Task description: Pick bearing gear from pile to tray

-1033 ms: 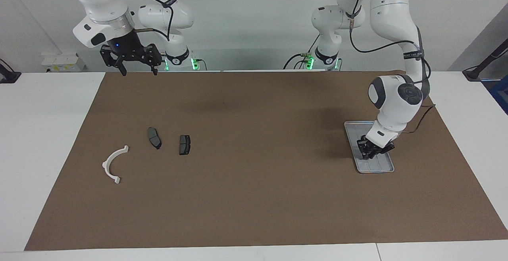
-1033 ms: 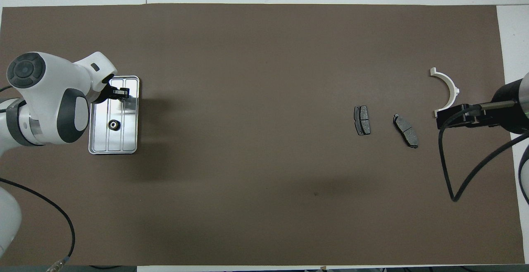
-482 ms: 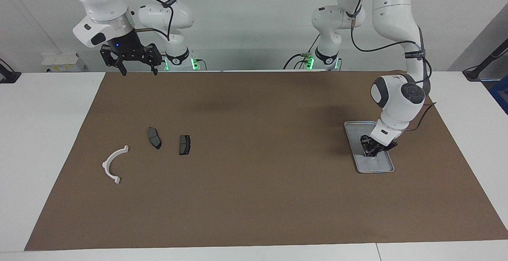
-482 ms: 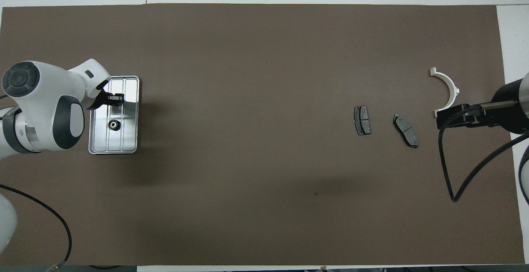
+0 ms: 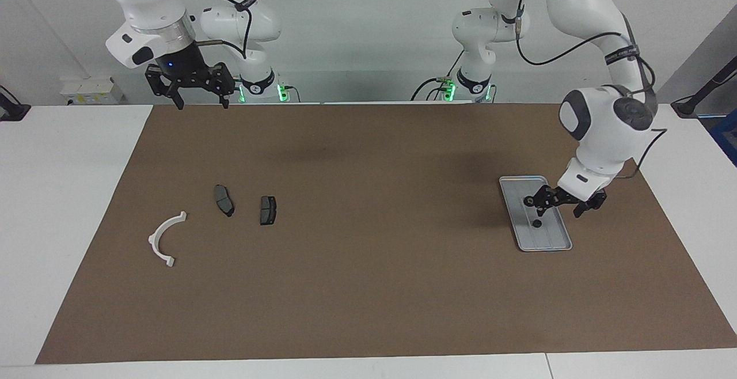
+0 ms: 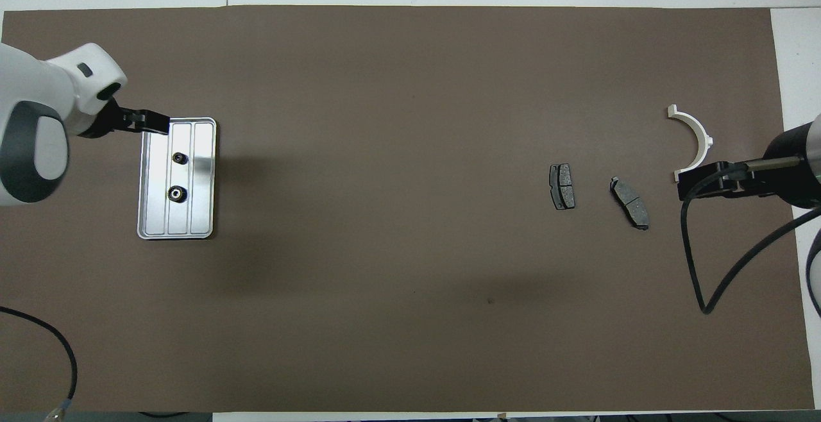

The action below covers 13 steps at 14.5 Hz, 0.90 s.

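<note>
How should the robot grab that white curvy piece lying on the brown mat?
Probably from straight above, pinching across the thin middle of the white curved bracket. It lies flat on the mat and its band is narrow there, so the fingers could close on its inner and outer faces. Its ends carry small tabs, which look harder to grip.

Materials and finishes on the table

Shiny silver metal tray (image 6: 200,178), reflective; matt brown paper-like mat (image 6: 397,120); smooth white plastic half-ring bracket (image 5: 164,237); two dull dark grey brake pads (image 5: 224,200) (image 5: 268,210), rough-faced.
</note>
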Each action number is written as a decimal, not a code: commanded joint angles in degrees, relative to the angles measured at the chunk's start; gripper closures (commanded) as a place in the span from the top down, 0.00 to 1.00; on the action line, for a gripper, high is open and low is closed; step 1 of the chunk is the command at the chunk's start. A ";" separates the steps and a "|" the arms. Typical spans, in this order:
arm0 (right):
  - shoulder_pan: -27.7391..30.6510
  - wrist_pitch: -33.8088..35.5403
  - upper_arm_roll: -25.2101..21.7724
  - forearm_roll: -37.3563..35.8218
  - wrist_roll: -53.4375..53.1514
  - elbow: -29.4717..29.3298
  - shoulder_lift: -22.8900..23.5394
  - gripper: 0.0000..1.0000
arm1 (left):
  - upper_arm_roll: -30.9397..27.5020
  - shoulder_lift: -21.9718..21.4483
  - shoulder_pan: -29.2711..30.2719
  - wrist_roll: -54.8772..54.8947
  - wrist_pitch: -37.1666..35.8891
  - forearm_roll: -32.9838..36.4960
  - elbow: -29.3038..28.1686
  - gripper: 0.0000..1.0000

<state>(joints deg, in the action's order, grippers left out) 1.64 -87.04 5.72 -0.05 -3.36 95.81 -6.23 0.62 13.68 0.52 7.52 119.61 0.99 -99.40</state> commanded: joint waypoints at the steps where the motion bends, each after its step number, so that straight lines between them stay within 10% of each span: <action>1: 0.12 -0.23 -0.18 1.11 0.90 0.17 -0.71 1.00 | 0.08 -4.00 0.54 -2.58 -12.26 -0.55 9.99 1.00; 5: 0.03 -0.23 -0.18 1.11 0.90 0.17 -1.24 1.00 | 0.69 -12.09 -0.34 -15.84 -13.17 -1.60 10.63 1.00; 9: 0.03 -0.23 -0.18 1.11 0.98 0.17 -1.41 1.00 | 1.84 -17.79 -1.83 -16.31 -30.99 -2.40 7.40 1.00; 13: 0.03 -0.23 -0.09 1.11 0.90 0.17 -1.41 1.00 | 1.93 -22.90 -3.24 -15.79 -23.55 -2.40 -3.16 1.00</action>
<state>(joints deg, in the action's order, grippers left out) 1.63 -87.04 5.73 -0.05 -3.36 95.68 -7.06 3.15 -5.36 -2.01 -8.24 92.52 -0.66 -96.10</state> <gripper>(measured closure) 0.000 0.000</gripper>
